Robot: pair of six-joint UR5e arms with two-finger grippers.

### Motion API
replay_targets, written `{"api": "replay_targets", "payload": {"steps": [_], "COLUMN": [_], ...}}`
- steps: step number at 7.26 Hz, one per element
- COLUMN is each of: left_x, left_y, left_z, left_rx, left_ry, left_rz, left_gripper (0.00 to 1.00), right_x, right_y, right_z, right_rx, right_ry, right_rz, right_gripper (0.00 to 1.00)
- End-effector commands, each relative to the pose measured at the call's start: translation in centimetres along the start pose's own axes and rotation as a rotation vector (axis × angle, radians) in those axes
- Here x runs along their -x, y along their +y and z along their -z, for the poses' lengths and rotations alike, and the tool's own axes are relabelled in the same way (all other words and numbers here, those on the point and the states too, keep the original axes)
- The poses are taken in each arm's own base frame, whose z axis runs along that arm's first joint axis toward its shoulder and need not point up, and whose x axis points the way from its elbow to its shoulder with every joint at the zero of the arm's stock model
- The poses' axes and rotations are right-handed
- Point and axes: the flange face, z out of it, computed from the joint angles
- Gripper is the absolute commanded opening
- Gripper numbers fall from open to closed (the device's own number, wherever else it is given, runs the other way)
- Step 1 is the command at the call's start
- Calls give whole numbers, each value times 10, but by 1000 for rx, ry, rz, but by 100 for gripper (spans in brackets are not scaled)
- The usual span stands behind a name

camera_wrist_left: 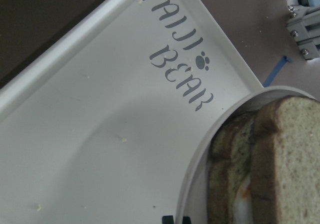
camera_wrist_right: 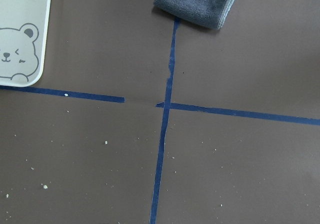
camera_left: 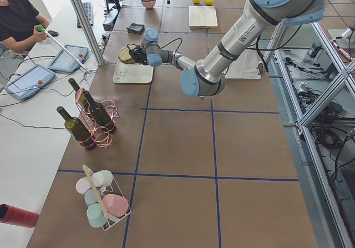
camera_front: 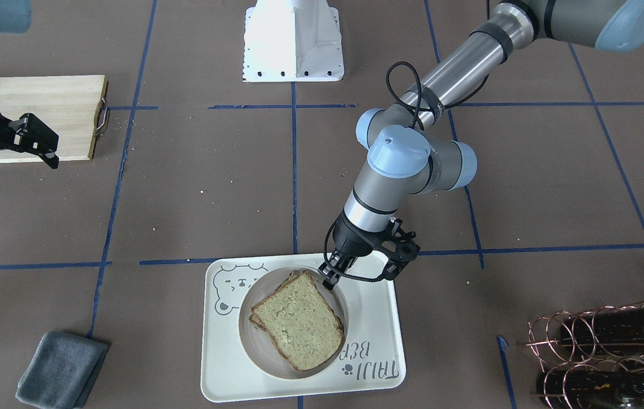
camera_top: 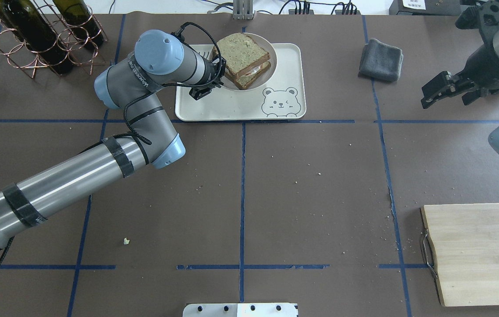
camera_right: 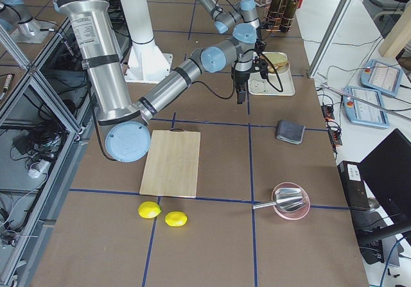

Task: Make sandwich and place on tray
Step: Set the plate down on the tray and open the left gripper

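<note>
On cream-white rectangular bear-print tray [camera_front: 225, 363]: round white plate [camera_front: 259, 352] carrying brown-crusted tan bread sandwich [camera_front: 298, 321]. At plate rim, left claw [camera_front: 330, 276] clamped, beside sandwich. Far off, right claw [camera_front: 17, 161] spread apart, empty, above brown tabletop [camera_front: 196, 216].

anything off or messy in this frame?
Minor only. The sandwich slices sit skewed, the top one rotated off the bottom one, on the plate on the tray. Crumbs are scattered over the table. Nothing spilled or broken.

I see a smooth, matt plastic tray [camera_front: 373, 307], a smooth plate [camera_front: 256, 349], rough porous bread [camera_front: 299, 321], fuzzy cloth [camera_front: 60, 369], a bare wooden board [camera_front: 54, 108].
</note>
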Motion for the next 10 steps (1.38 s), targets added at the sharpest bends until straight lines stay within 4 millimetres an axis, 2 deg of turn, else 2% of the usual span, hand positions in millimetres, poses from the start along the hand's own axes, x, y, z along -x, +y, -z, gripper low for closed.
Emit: {"api": "replay_targets", "payload": {"steps": [1, 3, 4, 5, 6, 8, 10], "left_x": [5, 11, 12, 14, 16, 26, 50], "left_y": [1, 17, 17, 17, 13, 7, -18], "left_z": [-12, -18, -18, -18, -15, 10, 55], "left_rx": [-22, -12, -12, -12, -12, -3, 0], "left_ry": [-11, -18, -18, -18, -16, 16, 20], "left_rz": [2, -9, -17, -26, -62, -133, -275], "left_gripper": [0, 0, 33, 81, 100, 100, 100], "right_x": [0, 1, 1, 1, 2, 1, -11], "right_y": [-1, -3, -3, -3, -3, -4, -6], "right_z": [0, -1, 0, 0, 0, 1, 10], "right_rx": [-1, -2, -3, -3, -4, -6, -18], "right_ry": [0, 1, 1, 0, 0, 2, 6], "right_rz": [1, 1, 2, 2, 3, 0, -23], "right_gripper": [100, 100, 100, 100, 100, 100, 100]}}
